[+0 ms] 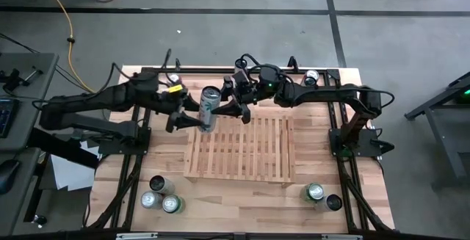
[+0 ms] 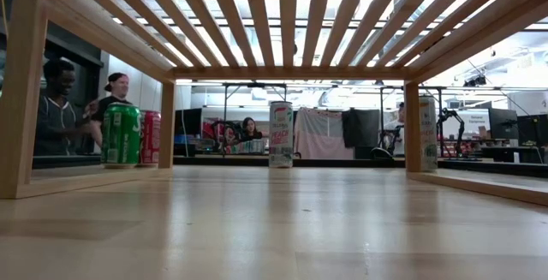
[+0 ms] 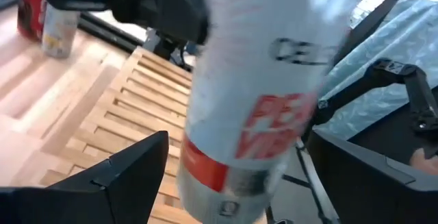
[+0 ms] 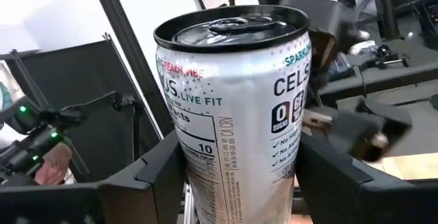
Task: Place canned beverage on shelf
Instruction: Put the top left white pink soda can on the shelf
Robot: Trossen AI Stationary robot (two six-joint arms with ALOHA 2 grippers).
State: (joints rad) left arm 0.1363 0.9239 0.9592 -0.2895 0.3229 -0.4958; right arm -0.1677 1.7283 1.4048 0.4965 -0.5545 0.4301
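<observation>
A concrete floor surrounded the wooden table (image 1: 242, 211), and in the level view from table height people sat at desks in the room beyond it. On the table stood the slatted light-wood shelf (image 1: 242, 152), raised on legs so that the low camera looked beneath its slats. Above the shelf's far left corner, a tall white can (image 1: 208, 108) was held in the air between the two arms. The right gripper (image 1: 229, 104) reached in from the right, and its wrist view showed a dark finger pressed against each side of the can, clamped on it just below the lid. The left gripper (image 1: 185, 117) came in from the left, with its fingers (image 3: 130, 176) spread wide on either side of the can; the left wrist view showed the can filling the space between them, but whether they actually touched it could not be told. Three more cans (image 1: 161, 194) stood grouped near the table's front left corner, and two cans (image 1: 323, 196) near its front right. Other cans stood at the table's far edge, among them a green can (image 2: 122, 134) with a red can (image 2: 151, 137) just beside it, seen through the shelf's legs.
</observation>
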